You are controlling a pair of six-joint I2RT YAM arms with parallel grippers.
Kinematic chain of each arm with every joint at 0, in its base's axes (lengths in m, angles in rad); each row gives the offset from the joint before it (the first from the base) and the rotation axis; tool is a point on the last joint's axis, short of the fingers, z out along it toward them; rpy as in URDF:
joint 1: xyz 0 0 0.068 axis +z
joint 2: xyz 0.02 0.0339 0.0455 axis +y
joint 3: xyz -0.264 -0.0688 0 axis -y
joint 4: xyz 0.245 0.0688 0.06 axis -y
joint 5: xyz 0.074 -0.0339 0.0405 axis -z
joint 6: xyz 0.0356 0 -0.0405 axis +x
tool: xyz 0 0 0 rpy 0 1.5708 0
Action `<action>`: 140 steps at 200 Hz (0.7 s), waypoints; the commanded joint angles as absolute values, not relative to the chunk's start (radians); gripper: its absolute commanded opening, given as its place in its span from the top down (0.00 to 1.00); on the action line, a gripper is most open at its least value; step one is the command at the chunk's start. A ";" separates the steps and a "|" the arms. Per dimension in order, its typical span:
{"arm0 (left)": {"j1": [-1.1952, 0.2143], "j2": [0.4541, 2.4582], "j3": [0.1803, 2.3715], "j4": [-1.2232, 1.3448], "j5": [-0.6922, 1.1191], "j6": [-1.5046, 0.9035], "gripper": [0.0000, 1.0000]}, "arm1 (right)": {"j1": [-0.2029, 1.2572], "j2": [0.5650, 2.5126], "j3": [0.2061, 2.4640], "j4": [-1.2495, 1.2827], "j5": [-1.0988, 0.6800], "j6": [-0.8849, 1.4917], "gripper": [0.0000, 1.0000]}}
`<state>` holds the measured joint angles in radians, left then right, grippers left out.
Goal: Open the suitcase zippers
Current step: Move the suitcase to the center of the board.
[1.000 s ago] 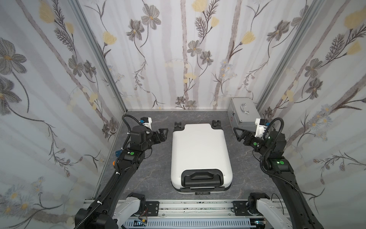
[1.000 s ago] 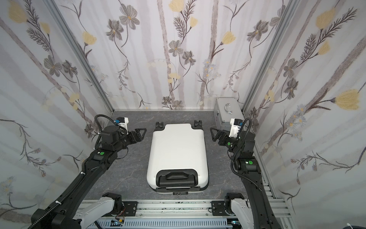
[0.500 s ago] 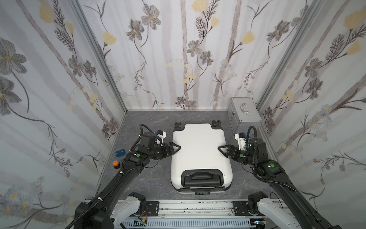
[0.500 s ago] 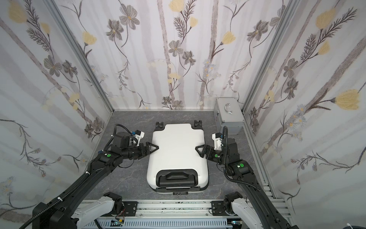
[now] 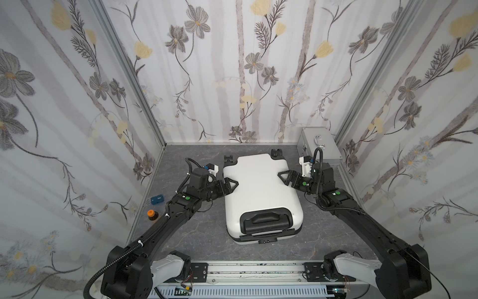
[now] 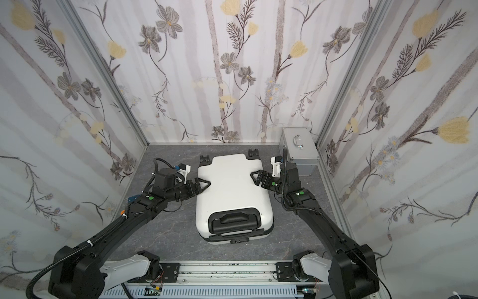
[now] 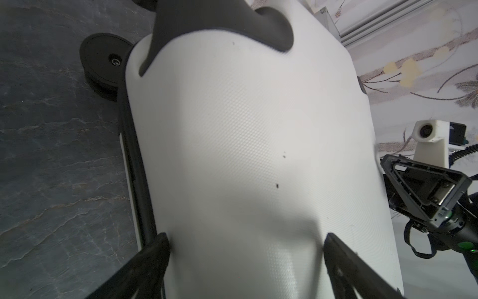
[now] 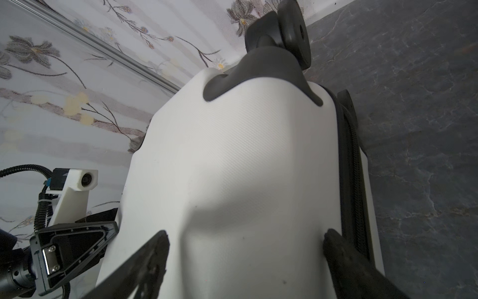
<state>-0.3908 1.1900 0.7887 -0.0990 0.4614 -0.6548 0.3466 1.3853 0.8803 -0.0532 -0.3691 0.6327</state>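
The white suitcase (image 5: 258, 186) (image 6: 232, 186) lies flat on the grey floor, with its black handle toward the front and its wheels toward the back wall. The black zipper band runs along its side seam (image 7: 137, 165) (image 8: 350, 160); I see no pull in the wrist views. My left gripper (image 5: 229, 185) (image 6: 203, 184) (image 7: 245, 238) is open at the case's left edge, one finger by the zipper band and one over the shell. My right gripper (image 5: 283, 176) (image 6: 256, 176) (image 8: 245, 234) is open at the right edge in the same way.
A silver metal case (image 5: 319, 150) (image 6: 298, 148) stands in the back right corner, close behind my right arm. A small blue object (image 5: 157, 199) and an orange-capped bottle (image 5: 152, 214) lie by the left wall. Flowered walls close in three sides.
Both arms came in from the side walls to the suitcase's left and right edges. Both grippers stayed open.
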 commanded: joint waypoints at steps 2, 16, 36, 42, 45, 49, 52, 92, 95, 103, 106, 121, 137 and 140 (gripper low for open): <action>-0.399 1.244 0.808 -0.095 0.411 -0.625 0.08 | 0.357 1.493 0.983 0.144 -0.631 0.611 0.08; -0.397 1.286 0.827 -0.080 0.358 -0.607 0.07 | 0.357 1.574 1.064 0.152 -0.646 0.593 0.08; -0.382 1.352 0.871 -0.059 0.305 -0.582 0.07 | 0.348 1.687 1.175 0.155 -0.640 0.570 0.08; -0.373 1.375 0.887 -0.055 0.300 -0.575 0.07 | 0.342 1.711 1.203 0.155 -0.635 0.563 0.08; -0.368 1.386 0.893 -0.055 0.301 -0.571 0.07 | 0.337 1.722 1.219 0.154 -0.632 0.560 0.07; -0.362 1.400 0.904 -0.055 0.299 -0.567 0.07 | 0.333 1.736 1.237 0.154 -0.627 0.559 0.08; -0.358 1.412 0.913 -0.055 0.300 -0.563 0.07 | 0.327 1.748 1.248 0.153 -0.627 0.557 0.08; -0.296 1.449 1.016 -0.129 0.321 -0.470 0.07 | 0.266 1.753 1.313 0.120 -0.570 0.519 0.06; -0.294 1.440 1.018 -0.136 0.321 -0.460 0.07 | 0.263 1.741 1.311 0.115 -0.558 0.506 0.06; -0.283 1.415 1.018 -0.155 0.317 -0.436 0.07 | 0.260 1.705 1.301 0.096 -0.528 0.471 0.06; -0.280 1.403 1.018 -0.166 0.315 -0.426 0.07 | 0.259 1.688 1.293 0.089 -0.516 0.456 0.06; -0.270 1.336 1.013 -0.212 0.296 -0.382 0.07 | 0.261 1.607 1.253 0.060 -0.487 0.373 0.05; -0.269 1.265 0.992 -0.258 0.270 -0.348 0.07 | 0.271 1.482 1.198 0.027 -0.495 0.257 0.08; -0.269 1.236 0.983 -0.262 0.268 -0.345 0.07 | 0.277 1.464 1.186 0.015 -0.494 0.230 0.08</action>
